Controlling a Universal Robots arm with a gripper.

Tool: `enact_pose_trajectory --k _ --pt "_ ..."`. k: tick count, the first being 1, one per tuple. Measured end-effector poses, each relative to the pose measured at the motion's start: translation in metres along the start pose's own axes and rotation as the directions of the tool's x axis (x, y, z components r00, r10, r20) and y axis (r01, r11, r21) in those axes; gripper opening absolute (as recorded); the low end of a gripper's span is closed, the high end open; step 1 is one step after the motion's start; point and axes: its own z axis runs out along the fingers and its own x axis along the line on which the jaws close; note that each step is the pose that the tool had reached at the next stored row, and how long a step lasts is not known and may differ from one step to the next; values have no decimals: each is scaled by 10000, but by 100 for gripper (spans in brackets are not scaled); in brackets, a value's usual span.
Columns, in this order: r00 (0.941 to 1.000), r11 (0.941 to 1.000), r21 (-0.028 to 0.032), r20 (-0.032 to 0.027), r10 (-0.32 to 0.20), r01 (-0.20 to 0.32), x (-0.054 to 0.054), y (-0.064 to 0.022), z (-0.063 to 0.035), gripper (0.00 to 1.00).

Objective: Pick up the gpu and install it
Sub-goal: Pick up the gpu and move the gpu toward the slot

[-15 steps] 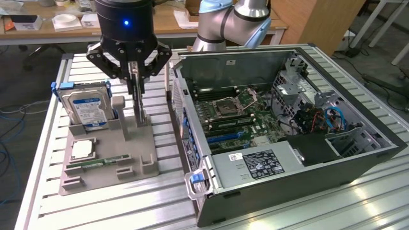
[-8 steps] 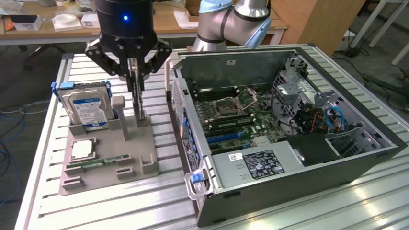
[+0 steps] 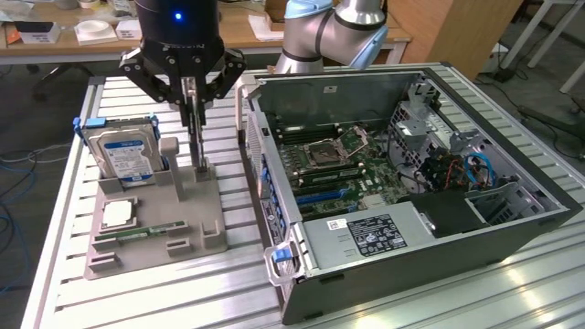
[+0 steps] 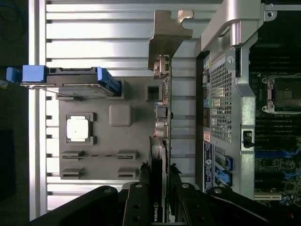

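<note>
Grey holder [image 3: 146, 253] sits below my gripper [image 3: 191, 103], which I see clamped on the gpu [image 3: 197, 147]; it hangs straight down from the grip, edge-on, lower end at the holder's slot.

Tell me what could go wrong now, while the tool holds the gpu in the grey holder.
1. The tool clamps the thin gpu from above while it stands in the grey holder; it may tilt or slip in lifting.
2. The hard drive stands close beside it; a sideways move could strike it.
3. The card's metal bracket could catch the computer case wall nearby.
</note>
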Motion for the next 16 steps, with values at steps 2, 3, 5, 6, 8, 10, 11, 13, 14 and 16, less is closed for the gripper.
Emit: enact_pose_trajectory --k 2,3,5,6,8,10,11,13,14,16 --pt "10000 10000 -7 1 0 0 0 1 -19 26" --pt "10000 10000 -7 0 0 0 1 2 -29 26" --pt "10000 10000 -13 0 0 0 1 3 -47 26" --pt "10000 10000 -15 0 0 0 1 4 -56 26" --pt "10000 10000 -20 0 -1 1 1 5 -73 26" --pt "10000 10000 -24 0 0 0 2 6 -90 26" --pt "10000 10000 -27 1 0 0 2 6 -97 26" --pt "10000 10000 -30 0 0 0 2 8 -116 26" --pt "10000 10000 -32 0 0 0 2 8 -124 26" --pt "10000 10000 -32 -1 -1 1 3 9 -140 26"
